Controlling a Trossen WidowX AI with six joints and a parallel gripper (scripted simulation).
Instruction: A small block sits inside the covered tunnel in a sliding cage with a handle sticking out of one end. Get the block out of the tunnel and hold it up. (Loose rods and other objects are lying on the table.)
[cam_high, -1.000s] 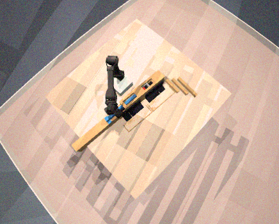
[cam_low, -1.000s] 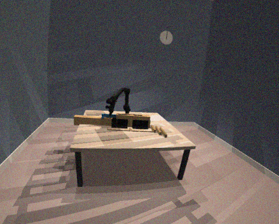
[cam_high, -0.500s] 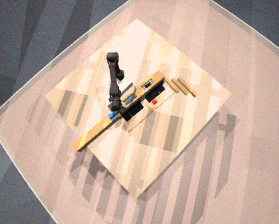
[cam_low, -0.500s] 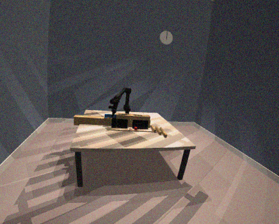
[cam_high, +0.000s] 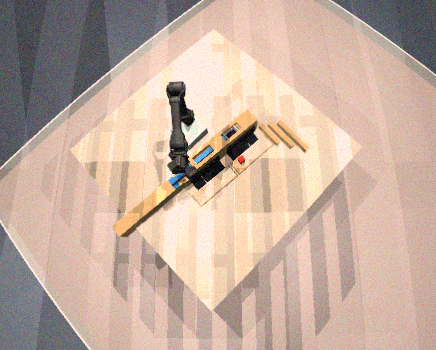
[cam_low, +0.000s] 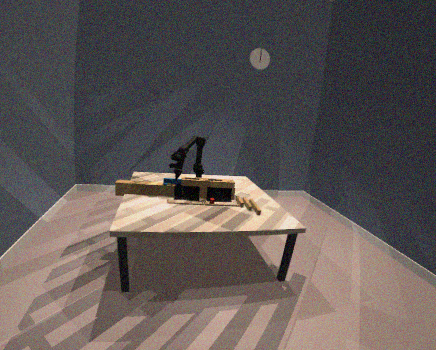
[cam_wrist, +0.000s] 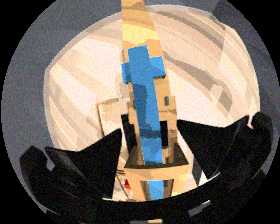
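Spread wide, with nothing gripped between the fingers (cam_high: 191, 171) (cam_low: 178, 175). Seen from the wrist, framing a long blue slider (cam_high: 176, 180) (cam_low: 171, 181) (cam_wrist: 146, 100) with a cross-shaped end. Aimed down at it near one end of the wooden tunnel (cam_high: 243, 120) (cam_low: 203, 192) (cam_wrist: 177, 173), from an arm (cam_high: 176, 120) (cam_low: 187, 145) bent over from behind. More blue showing through a window in the tunnel's top, and a second window farther along with something grey and dark inside, too small to tell.

Leading away from the slider's end, a long wooden beam (cam_high: 150, 207) (cam_low: 142, 188) (cam_wrist: 131, 20), in line with the tunnel. Along the tunnel's front side, dark openings.

Already outside the tunnel, in front of it within a thin-rimmed strip: a small red block (cam_high: 241, 159) (cam_low: 212, 200) (cam_wrist: 127, 184), low down and well apart from the fingers. Not held up.

Past the tunnel's far end, three loose wooden rods (cam_high: 292, 136) (cam_low: 248, 204), lying roughly side by side on the worktop (cam_high: 215, 280) (cam_low: 210, 225). High on the wall behind, a round clock (cam_low: 260, 59).
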